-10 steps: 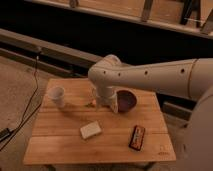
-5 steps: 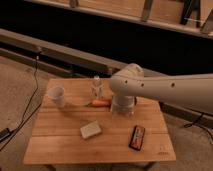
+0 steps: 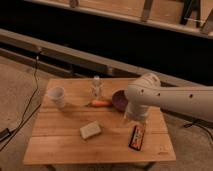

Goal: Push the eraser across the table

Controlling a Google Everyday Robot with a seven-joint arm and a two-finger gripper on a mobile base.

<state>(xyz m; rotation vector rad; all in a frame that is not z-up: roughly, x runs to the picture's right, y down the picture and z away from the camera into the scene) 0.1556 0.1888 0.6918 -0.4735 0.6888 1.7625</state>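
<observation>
Camera view: eraser (image 3: 137,136) lies front-right on table (image 3: 60,150). Gripper (image 3: 131,119) hangs just behind it; it is part open. Judgement: lower beside the eraser's long side and push low and steady toward the sponge (image 3: 90,130) side.

Robot arm (image 3: 175,100). White, smooth, glossy shell with no cables showing. The long link (image 3: 192,102) is a thick tube, widest toward 3 o'clock at the edge of view, with its underside in grey shadow. A row of small dark dots (image 3: 187,93), screws or holes, runs along its upper side. At the 9 o'clock end, the link swells into a rounded, ball-like joint (image 3: 145,86), brightest on top. Below this joint, a shorter white cylinder (image 3: 136,111) is darker on its lower part. The gripper (image 3: 131,119) is at the cylinder's bottom end, at about 7 o'clock from the joint, pale and mostly hidden by the shell.
</observation>
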